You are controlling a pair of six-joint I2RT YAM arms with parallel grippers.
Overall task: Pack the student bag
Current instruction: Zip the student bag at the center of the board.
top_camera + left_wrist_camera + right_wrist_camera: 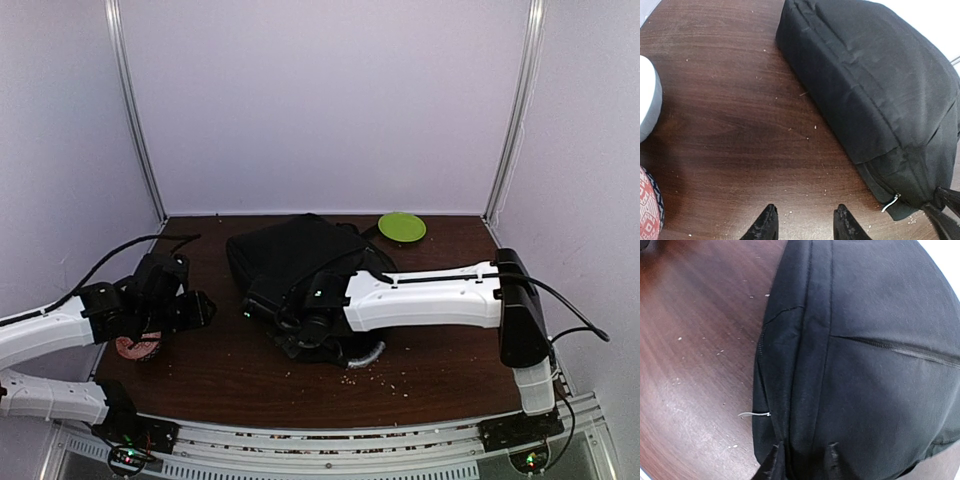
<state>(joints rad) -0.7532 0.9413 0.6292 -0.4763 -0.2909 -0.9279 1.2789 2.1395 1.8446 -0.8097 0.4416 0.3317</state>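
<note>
Green round plate (402, 226) at back right of tabletop (220, 370); red patterned item (138, 348) front left; crumbs (679, 339) scattered.

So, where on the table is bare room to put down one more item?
Bare wood lies between the large black fabric backpack and the left tool, and along the near edge of the dark wooden table, with crumbs only. Crowded: the centre, where the right tool meets the backpack, and the left edge by the red patterned object.
</note>
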